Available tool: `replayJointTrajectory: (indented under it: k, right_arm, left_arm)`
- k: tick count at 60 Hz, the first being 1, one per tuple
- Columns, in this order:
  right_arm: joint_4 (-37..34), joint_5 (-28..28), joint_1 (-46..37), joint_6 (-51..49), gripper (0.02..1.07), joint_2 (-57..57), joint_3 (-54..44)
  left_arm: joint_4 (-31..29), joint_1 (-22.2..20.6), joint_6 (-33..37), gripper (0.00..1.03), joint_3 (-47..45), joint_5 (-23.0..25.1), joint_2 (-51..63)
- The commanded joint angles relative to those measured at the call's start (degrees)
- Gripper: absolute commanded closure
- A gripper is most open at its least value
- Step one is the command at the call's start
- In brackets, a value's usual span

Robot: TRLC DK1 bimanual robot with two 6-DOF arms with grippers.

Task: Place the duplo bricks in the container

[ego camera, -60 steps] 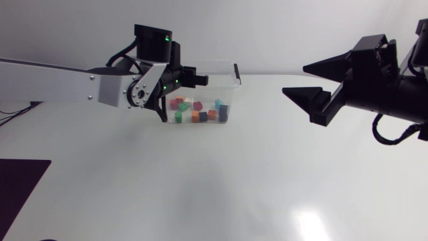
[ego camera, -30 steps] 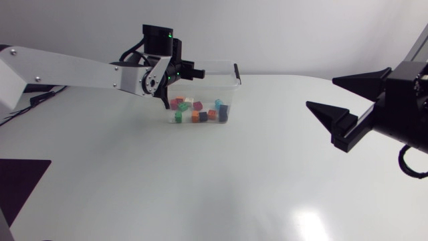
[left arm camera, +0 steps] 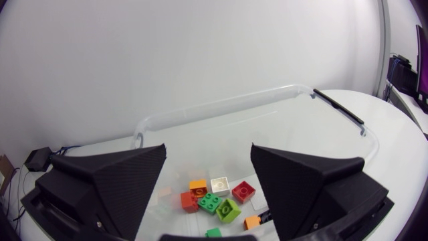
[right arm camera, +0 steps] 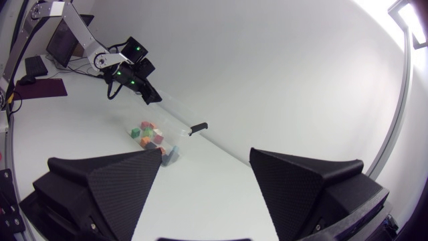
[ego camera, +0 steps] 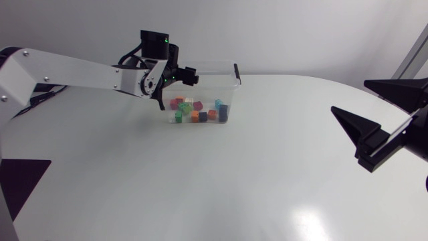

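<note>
A clear plastic container (ego camera: 228,69) stands at the back of the table, with several duplo bricks (ego camera: 198,111) of mixed colours on its floor. My left gripper (ego camera: 190,75) hovers over the container's left end, open and empty. In the left wrist view its fingers (left arm camera: 127,175) stand wide apart above the container rim (left arm camera: 221,106), with a red brick (left arm camera: 243,191), a white brick (left arm camera: 220,185) and a green brick (left arm camera: 211,201) below them. My right gripper (ego camera: 349,96) is open at the far right, well away from the container. It frames the bricks (right arm camera: 152,137) from afar.
A black latch (ego camera: 237,72) sits on the container's right end. A dark mat (ego camera: 20,182) lies at the left edge. The white tabletop (ego camera: 221,181) stretches wide between the container and my right arm.
My left gripper went from partly closed to open above the container. The right arm drew back to the right.
</note>
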Motion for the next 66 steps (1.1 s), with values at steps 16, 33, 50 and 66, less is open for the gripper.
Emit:
replayJointTrajectory:
  k: [16,33,50,66]
  right_arm:
    - [-3.30,2.13,-3.06,0.28,0.10,-11.88,-6.62]
    - [-4.01,2.13,-5.17,3.01,0.10,-20.84,-12.15]
    - [-2.42,3.45,-5.43,6.79,0.10,-26.47,-17.43]
    - [-0.58,3.98,-5.69,8.90,0.10,-28.75,-21.29]
  left_arm:
    - [2.77,0.45,4.23,0.05,-13.66,-0.04,-17.55]
    - [2.60,1.33,5.46,0.05,-26.23,-0.04,-31.97]
    - [2.95,2.20,5.38,0.05,-37.39,-0.13,-45.94]
    - [2.86,2.64,5.64,0.05,-46.18,-1.36,-57.81]
